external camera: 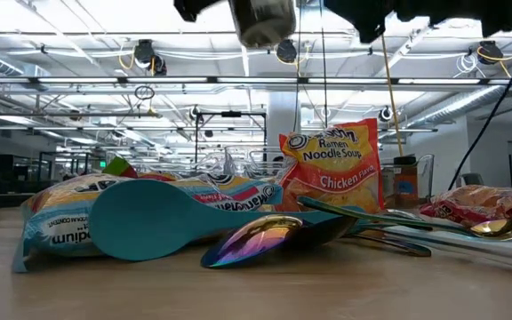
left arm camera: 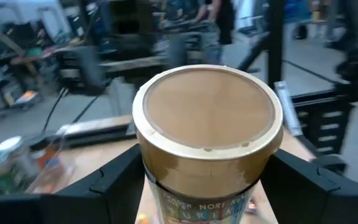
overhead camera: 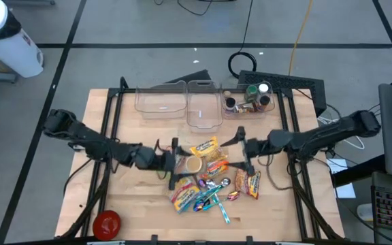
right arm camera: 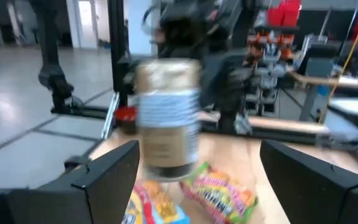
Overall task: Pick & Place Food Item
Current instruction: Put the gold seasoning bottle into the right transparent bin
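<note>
My left pincer (overhead camera: 182, 165) grips a gold-lidded jar (overhead camera: 194, 165), lifted above the snack packets (overhead camera: 213, 178) at the desk's (overhead camera: 135, 204) centre. My right pincer (overhead camera: 235, 160) hovers just beside it, jaws apart and empty.

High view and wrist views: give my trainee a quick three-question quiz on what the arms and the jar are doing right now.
1. True or false: the left pincer is shut on the gold-lidded jar.
2. The right pincer is: A) open, holding nothing; B) shut on a spoon; C) shut on the jar.
3. Fill in: in the low view, the packet standing upright behind the teal spoon reads "Ramen ___ Soup".

Key: 1 true; 2 A; 3 Noodle.
</note>
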### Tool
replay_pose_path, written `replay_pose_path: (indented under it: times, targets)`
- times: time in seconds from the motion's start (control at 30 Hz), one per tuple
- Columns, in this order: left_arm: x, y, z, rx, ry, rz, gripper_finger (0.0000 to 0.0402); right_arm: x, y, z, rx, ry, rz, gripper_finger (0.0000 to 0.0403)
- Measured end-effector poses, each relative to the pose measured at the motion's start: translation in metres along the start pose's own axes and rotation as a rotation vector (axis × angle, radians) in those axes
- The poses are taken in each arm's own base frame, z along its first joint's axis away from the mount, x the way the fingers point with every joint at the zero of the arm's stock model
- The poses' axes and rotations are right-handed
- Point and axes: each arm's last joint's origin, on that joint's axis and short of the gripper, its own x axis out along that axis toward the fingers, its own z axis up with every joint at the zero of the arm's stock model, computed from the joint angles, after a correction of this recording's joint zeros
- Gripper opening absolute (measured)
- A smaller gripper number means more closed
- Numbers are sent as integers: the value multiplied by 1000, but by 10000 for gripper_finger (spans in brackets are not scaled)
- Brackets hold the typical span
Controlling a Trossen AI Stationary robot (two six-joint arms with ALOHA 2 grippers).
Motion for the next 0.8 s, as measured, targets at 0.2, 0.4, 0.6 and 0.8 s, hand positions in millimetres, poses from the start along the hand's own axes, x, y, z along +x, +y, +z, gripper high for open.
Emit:
replay_pose_path:
  times: [0.2, 0.4, 0.6, 0.8]
  targets:
    - [7, 23, -4, -35, -2, 64, 274, 31, 8, -23, -28, 86, -78, 325]
    - [8, 27, -1, -38, -39, 17, 274, 61, 5, -26, -15, 120, -147, 325]
    - [8, 26, -1, -41, -40, 3, 274, 89, 9, -30, -21, 142, -121, 325]
    - [8, 26, -1, -45, -36, 3, 274, 106, 10, -33, -29, 151, -171, 315]
